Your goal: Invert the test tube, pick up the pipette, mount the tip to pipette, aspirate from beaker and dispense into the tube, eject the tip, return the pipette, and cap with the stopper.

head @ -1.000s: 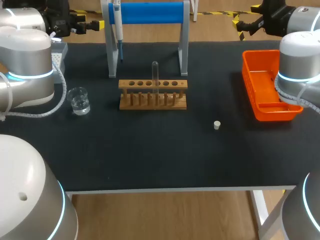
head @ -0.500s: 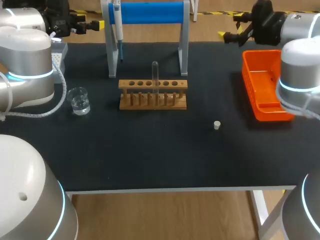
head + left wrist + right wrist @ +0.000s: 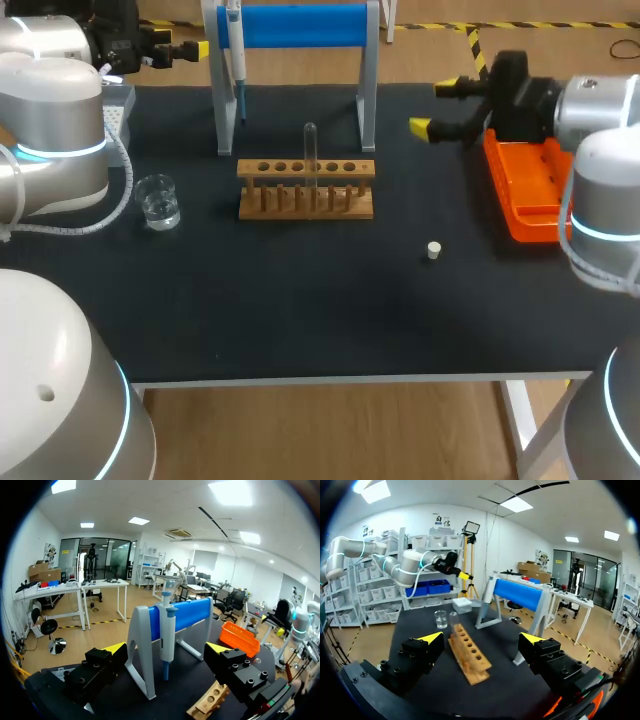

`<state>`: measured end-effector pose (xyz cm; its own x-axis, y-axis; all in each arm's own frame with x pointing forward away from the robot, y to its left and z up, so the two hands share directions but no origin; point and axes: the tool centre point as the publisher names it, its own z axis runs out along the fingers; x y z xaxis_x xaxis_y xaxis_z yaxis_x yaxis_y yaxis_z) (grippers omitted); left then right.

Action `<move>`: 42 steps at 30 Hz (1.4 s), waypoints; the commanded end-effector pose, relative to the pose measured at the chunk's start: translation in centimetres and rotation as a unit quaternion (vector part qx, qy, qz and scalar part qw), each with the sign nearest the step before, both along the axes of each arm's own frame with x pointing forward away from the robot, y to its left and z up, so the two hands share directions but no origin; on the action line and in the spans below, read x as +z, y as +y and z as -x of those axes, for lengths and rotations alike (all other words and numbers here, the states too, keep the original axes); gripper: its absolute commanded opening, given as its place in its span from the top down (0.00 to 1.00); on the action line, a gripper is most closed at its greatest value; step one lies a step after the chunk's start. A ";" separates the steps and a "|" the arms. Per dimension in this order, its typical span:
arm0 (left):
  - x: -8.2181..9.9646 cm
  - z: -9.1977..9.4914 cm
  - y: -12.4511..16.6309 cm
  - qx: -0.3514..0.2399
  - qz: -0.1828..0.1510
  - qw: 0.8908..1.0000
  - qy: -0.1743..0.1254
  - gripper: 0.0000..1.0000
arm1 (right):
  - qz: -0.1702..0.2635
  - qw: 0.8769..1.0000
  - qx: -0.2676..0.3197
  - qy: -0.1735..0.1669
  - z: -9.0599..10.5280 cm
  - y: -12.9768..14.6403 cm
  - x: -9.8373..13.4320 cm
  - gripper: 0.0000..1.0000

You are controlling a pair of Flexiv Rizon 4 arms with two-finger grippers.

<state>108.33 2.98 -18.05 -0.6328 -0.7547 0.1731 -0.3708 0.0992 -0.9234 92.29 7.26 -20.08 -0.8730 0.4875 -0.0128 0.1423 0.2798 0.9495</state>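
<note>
The left gripper [image 3: 166,648] and right gripper [image 3: 433,107] both hover with fingers [image 3: 421,127] spread wide.

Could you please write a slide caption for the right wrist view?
Open yellow-tipped right gripper faces the wooden tube rack holding a clear glass test tube.

A wooden rack with a row of holes [image 3: 306,190] is seen mid-way across the black worktop [image 3: 300,300]. An orange plastic tray [image 3: 522,195] is set at its right edge, and a grey stand with a blue bar [image 3: 295,27] at its far edge.
</note>
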 end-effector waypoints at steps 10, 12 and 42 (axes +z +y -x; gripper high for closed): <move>-0.1 0.0 0.0 0.000 0.001 1.000 -0.001 0.00 | 0.019 0.998 0.052 -0.018 2.8 1.0 -2.8 0.00; -0.1 0.0 0.0 0.000 0.001 1.000 -0.001 0.00 | 0.015 0.997 0.069 -0.027 3.2 1.2 -2.8 0.00; -0.3 5.6 -1.5 -0.057 0.006 0.995 -0.080 0.00 | 0.049 0.991 0.118 -0.047 4.7 2.0 -3.2 0.00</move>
<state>106.17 0.87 -17.57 -0.7294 -0.6786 0.0869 -0.2683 0.1669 -0.9488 87.68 9.35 -23.37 -0.9546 0.2642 -0.1373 -0.0258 0.3860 0.9221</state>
